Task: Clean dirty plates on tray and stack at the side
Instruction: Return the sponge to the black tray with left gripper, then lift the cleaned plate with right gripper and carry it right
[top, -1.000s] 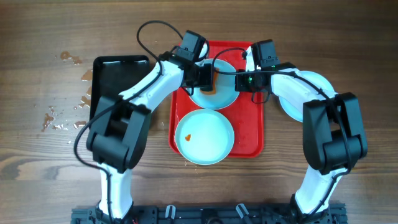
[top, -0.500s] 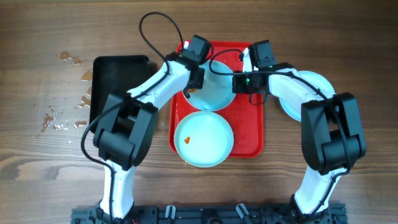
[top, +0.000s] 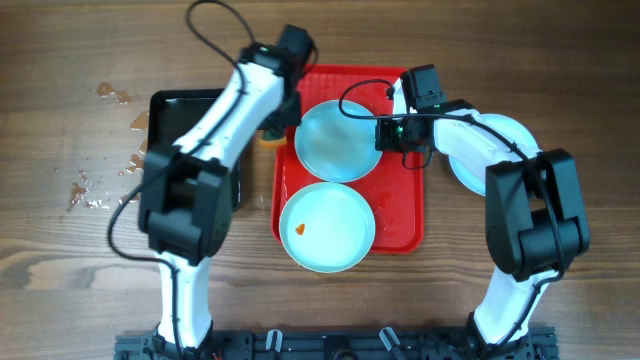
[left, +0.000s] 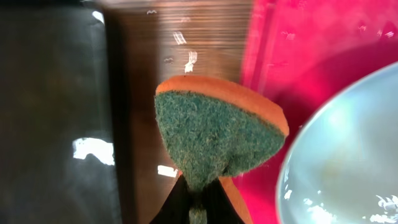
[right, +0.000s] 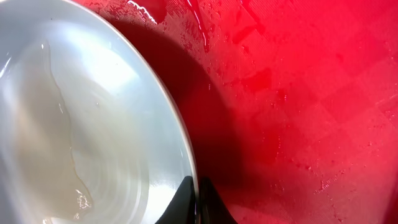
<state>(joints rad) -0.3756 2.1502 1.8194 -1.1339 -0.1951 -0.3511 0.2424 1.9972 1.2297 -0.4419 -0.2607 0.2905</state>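
The red tray (top: 405, 215) holds two pale blue plates. The upper plate (top: 338, 140) looks wet and shows a faint brownish smear; it is lifted a little at its right side. My right gripper (top: 384, 132) is shut on its right rim, and the right wrist view shows the jaws (right: 198, 194) pinching the plate's edge (right: 81, 124) over the wet tray (right: 298, 93). The lower plate (top: 327, 226) has a small orange smear. A third plate (top: 505, 140) lies on the table right of the tray. My left gripper (left: 198, 196) is shut on a green-and-orange sponge (left: 217, 134), held over the gap left of the tray (top: 272, 132).
A black tray (top: 190, 125) lies left of the red tray and also shows in the left wrist view (left: 50, 112). Water drops and small spills (top: 105, 185) dot the wooden table at the far left.
My left gripper has moved the sponge off the upper plate, up and to the left, to the gap between the two trays. The right gripper still holds the plate's rim.
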